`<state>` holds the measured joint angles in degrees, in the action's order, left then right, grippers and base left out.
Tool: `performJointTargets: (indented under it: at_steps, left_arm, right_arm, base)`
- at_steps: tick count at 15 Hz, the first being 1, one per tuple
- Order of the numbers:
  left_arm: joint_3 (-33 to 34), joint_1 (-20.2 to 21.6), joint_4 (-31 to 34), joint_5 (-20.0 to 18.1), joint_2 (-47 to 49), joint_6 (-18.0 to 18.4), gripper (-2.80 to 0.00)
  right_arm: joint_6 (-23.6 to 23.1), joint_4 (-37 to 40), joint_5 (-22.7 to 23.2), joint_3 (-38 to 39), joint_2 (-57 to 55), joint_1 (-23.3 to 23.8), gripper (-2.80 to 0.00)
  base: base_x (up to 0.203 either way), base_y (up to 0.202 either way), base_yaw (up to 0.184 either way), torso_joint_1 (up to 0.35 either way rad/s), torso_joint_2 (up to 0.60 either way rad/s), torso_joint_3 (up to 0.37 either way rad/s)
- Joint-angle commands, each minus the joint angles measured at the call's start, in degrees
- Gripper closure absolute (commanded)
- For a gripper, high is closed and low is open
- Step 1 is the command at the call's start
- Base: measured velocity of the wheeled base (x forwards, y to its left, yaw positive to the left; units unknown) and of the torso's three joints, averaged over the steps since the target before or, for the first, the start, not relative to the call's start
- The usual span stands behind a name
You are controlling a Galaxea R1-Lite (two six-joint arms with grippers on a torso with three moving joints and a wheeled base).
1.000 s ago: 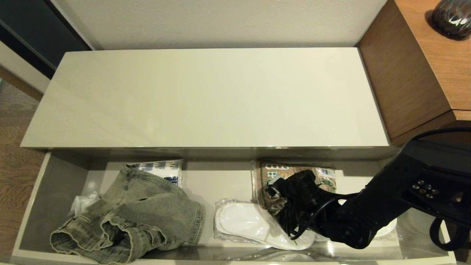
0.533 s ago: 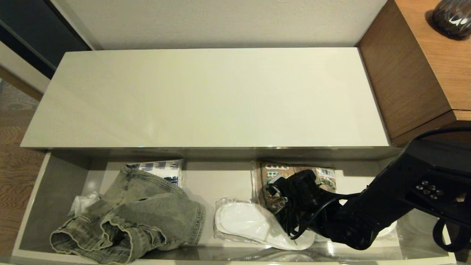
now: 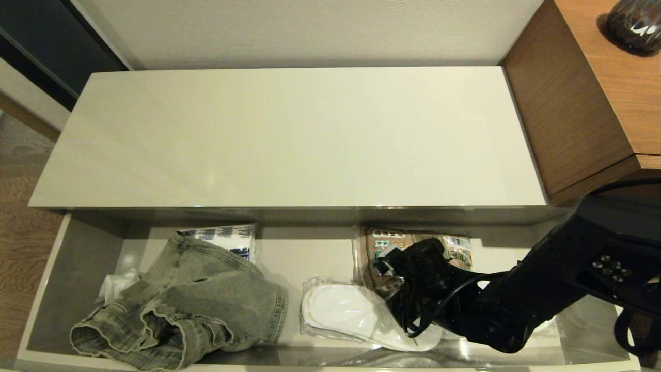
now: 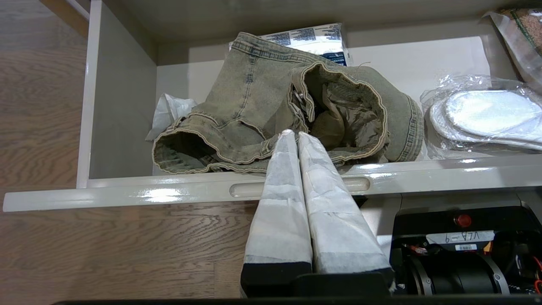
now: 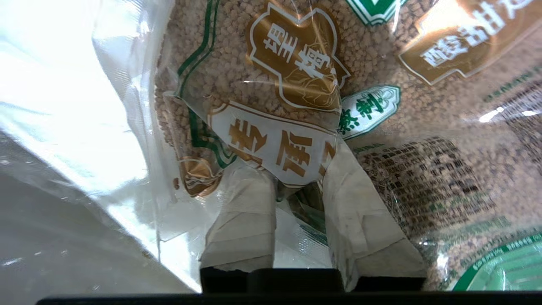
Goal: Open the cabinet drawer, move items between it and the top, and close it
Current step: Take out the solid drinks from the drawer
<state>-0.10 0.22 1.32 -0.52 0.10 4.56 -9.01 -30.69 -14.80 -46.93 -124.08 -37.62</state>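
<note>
The cabinet drawer (image 3: 72, 258) stands pulled out below the bare cream top (image 3: 289, 139). A grey-green denim garment (image 3: 196, 305) lies crumpled in the drawer's left half. At the back right lies the clear bag of brown granules (image 3: 454, 245), partly covered by my right arm. My right gripper (image 3: 384, 276) reaches down onto it. In the right wrist view its fingers (image 5: 241, 212) pinch a raised fold of the bag (image 5: 296, 55). My left gripper (image 4: 293, 134) hangs shut and empty in front of the drawer's face (image 4: 169, 190), short of the denim (image 4: 262, 106).
White slippers in clear plastic (image 3: 351, 312) lie mid-drawer, right beside the bag. A white and blue packet (image 3: 227, 237) sits behind the denim, with crumpled white plastic (image 3: 113, 284) at its left. A brown wooden unit (image 3: 578, 103) with a dark vase (image 3: 632, 23) borders the top's right end.
My right gripper's fingers have closed in on the bag, and the right forearm has sunk slightly. The bag, denim and slippers lie where they were.
</note>
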Motion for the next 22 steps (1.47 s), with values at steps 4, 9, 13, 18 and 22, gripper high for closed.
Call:
performJointTargets:
  at_steps: [4, 9, 13, 18, 22]
  left_arm:
    - [0.0, 0.0, 0.0, -0.1, 0.1, 0.8, 0.0]
    - [0.0, 0.0, 0.0, -0.1, 0.1, 0.8, 0.0]
    - [0.1, 0.0, 0.0, -0.1, 0.0, 0.7, 0.0]
    - [0.1, 0.0, -0.1, 0.0, 0.0, 0.3, 0.0]
    - [0.1, 0.0, -0.2, 0.2, 0.0, 0.1, 0.0]
  right_arm:
    - [0.3, -0.2, -1.7, 1.0, 3.5, -1.5, 0.0]
    - [0.2, 0.4, -2.4, 2.5, 7.5, -2.3, 0.0]
    - [0.2, 1.5, -3.7, 3.6, 11.8, -2.5, 0.0]
    - [0.3, 8.6, -4.6, 3.9, 19.8, -2.8, 0.0]
    - [3.4, 16.4, -4.8, 4.3, 25.4, -4.2, 0.0]
  base:
    - [0.0, 0.0, 0.0, 0.0, 0.0, 0.0]
    - [0.0, 0.0, 0.0, 0.0, 0.0, 0.0]
    - [0.0, 0.0, 0.0, 0.0, 0.0, 0.0]
    - [0.0, 0.0, 0.0, 0.0, 0.0, 0.0]
    - [0.0, 0.0, 0.0, 0.0, 0.0, 0.0]
